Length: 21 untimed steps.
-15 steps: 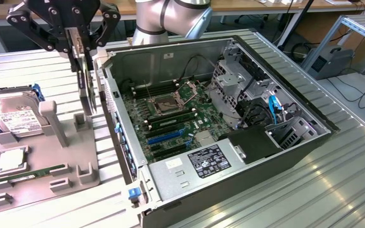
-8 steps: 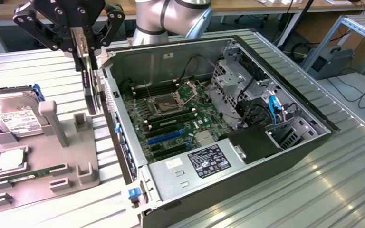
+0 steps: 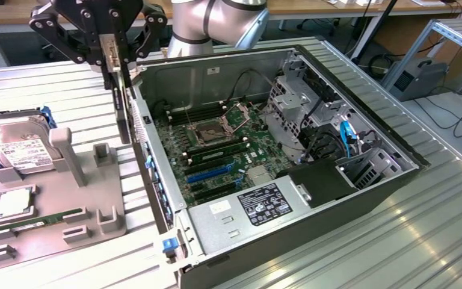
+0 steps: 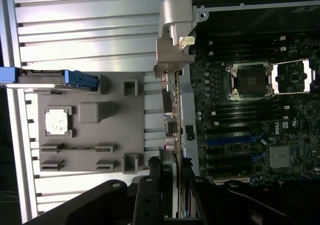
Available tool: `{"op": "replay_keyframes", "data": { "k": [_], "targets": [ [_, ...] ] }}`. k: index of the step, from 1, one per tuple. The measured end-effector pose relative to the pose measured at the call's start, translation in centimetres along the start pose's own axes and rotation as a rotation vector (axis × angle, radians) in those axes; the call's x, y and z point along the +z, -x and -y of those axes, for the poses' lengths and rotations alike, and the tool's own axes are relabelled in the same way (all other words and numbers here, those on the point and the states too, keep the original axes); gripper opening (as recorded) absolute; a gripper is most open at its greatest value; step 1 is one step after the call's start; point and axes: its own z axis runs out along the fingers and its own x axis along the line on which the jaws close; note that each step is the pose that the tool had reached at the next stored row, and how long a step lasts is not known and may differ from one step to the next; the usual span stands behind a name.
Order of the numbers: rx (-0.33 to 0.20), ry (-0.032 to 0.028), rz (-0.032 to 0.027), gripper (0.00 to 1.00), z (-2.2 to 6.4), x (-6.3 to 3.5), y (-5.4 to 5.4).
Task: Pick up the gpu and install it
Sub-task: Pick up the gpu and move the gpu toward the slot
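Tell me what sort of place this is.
Most likely a robotics lab or test bench for computer assembly: a robot arm stands behind an open computer case on a ribbed metal table, with a grey fixture tray of parts beside it.

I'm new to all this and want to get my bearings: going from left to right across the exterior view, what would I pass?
hard drive → gpu hanging upright, gripped in the claw → motherboard → blue cable
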Motion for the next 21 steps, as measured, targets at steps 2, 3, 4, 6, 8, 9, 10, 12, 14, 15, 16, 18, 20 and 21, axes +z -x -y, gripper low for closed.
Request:
{"op": "replay_keyframes", "data": {
  "k": [2,3,4,6,8,9,10,12,14,15,16,18,20,21],
  "targets": [
    [0.0,-0.0001,0.0001,0.27,-0.02,0.02,0.2],
    [0.0,-0.0002,0.0,0.27,-0.03,0.02,0.3],
    [0.0,-0.0004,0.0001,0.27,-0.04,0.03,0.5],
    [0.0,-0.0007,0.0,0.27,-0.07,0.05,0.9],
    [0.0,-0.001,0.0001,0.27,-0.09,0.07,1.2],
    [0.0,-0.0011,0.0001,0.27,-0.1,0.07,1.3],
    [0.0,-0.0012,0.0001,0.27,-0.11,0.08,1.4],
    [0.0,-0.0016,0.0001,0.27,-0.14,0.1,1.8],
    [0.0,-0.0019,0.0002,0.27,-0.16,0.12,2.1],
    [0.0,-0.0021,0.0002,0.27,-0.17,0.12,2.2],
    [0.0,-0.0022,0.0002,0.27,-0.19,0.13,2.4],
    [0.0,-0.0026,0.0002,0.27,-0.22,0.16,2.8],
    [0.0,-0.0027,0.0002,0.27,-0.24,0.18,3.1],
    [0.0,-0.0028,0.0002,0.27,-0.25,0.19,3.2]
  ]
}}
